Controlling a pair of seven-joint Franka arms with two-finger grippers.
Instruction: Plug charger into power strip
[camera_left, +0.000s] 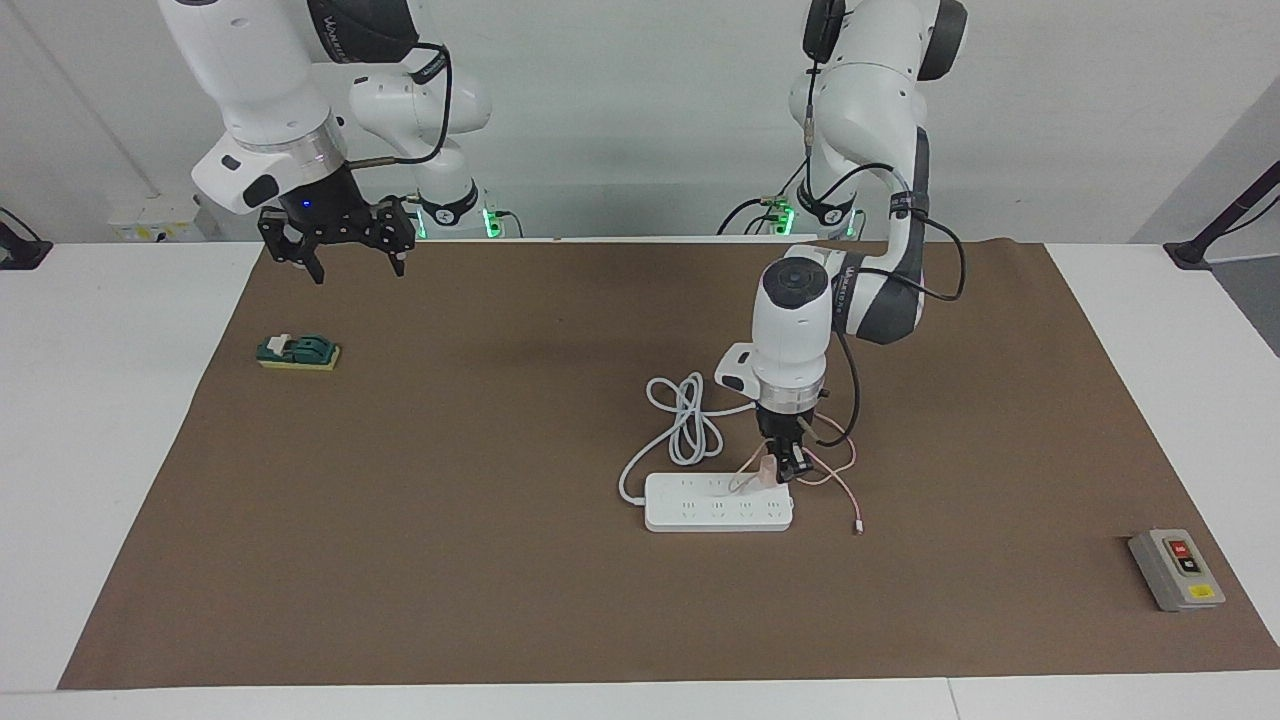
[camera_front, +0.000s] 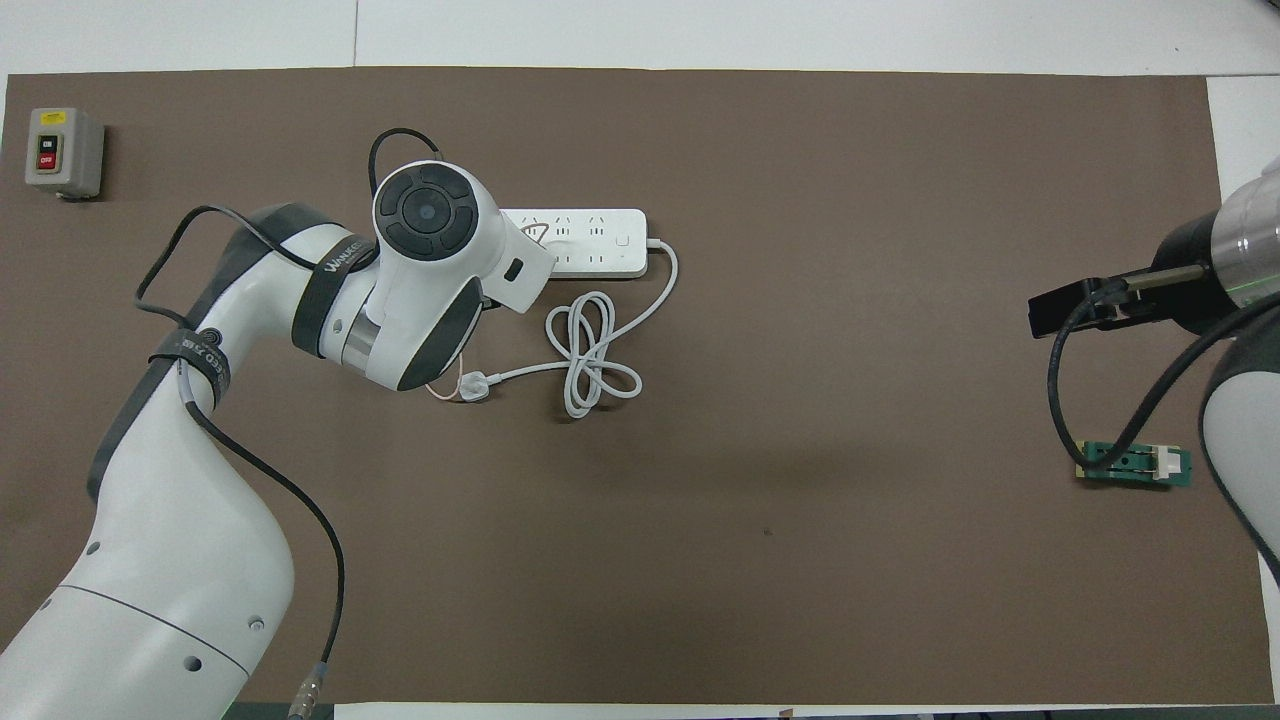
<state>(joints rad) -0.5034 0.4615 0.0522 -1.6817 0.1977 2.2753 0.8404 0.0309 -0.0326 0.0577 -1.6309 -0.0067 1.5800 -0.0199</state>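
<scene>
Left gripper (camera_left: 781, 468) clamping charger (camera_left: 767, 471) over power strip (camera_left: 717, 503), right gripper (camera_left: 348, 248) spread, waiting aloft
</scene>
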